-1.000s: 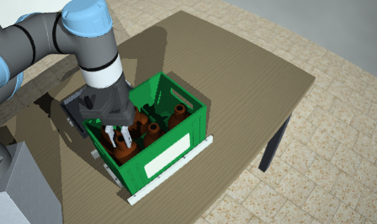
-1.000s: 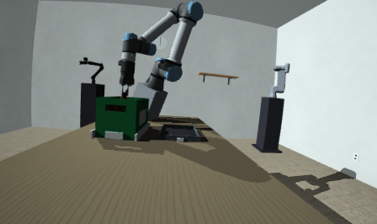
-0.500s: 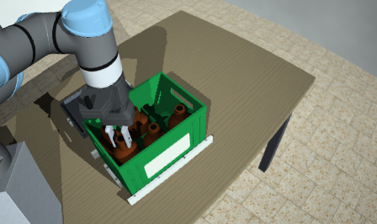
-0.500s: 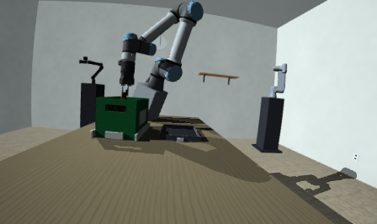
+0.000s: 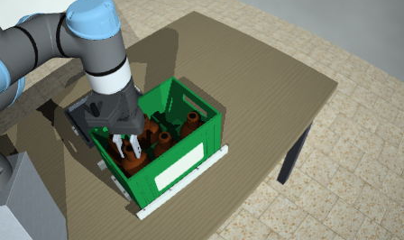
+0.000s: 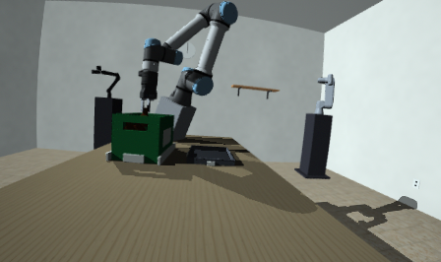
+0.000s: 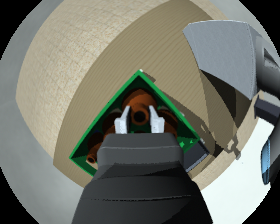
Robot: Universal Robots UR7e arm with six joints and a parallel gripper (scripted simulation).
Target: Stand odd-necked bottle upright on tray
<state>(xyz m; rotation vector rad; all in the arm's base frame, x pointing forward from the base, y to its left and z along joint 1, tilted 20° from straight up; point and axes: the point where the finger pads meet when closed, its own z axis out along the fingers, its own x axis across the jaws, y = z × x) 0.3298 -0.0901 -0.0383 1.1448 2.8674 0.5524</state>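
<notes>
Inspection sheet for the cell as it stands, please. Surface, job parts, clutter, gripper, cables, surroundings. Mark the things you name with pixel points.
Surface: wood-grain table [image 5: 252, 78] [image 6: 148, 208] [image 7: 91, 100], shadows across it.
Crate: green crate [image 5: 212, 136] [image 6: 143, 144] [image 7: 105, 114], upright, light strips around its foot.
Bottles: five brown, all within the crate walls in the top view; odd neck cannot be told.
Tray: dark tray [image 5: 77, 123] [image 6: 211, 163] [image 7: 196, 156] beside the crate, no bottle on it.
Clutter: nothing seen.
Gripper: gripper [image 5: 130, 155] [image 6: 146, 109] [image 7: 139, 112] closed on the neck of one bottle [image 5: 135, 164] [image 6: 145, 112] [image 7: 139, 95].
Cables: nothing seen.
Surroundings: tiled floor, pale walls, wall shelf [image 6: 255, 89], two dark pedestals carrying smaller arms.
</notes>
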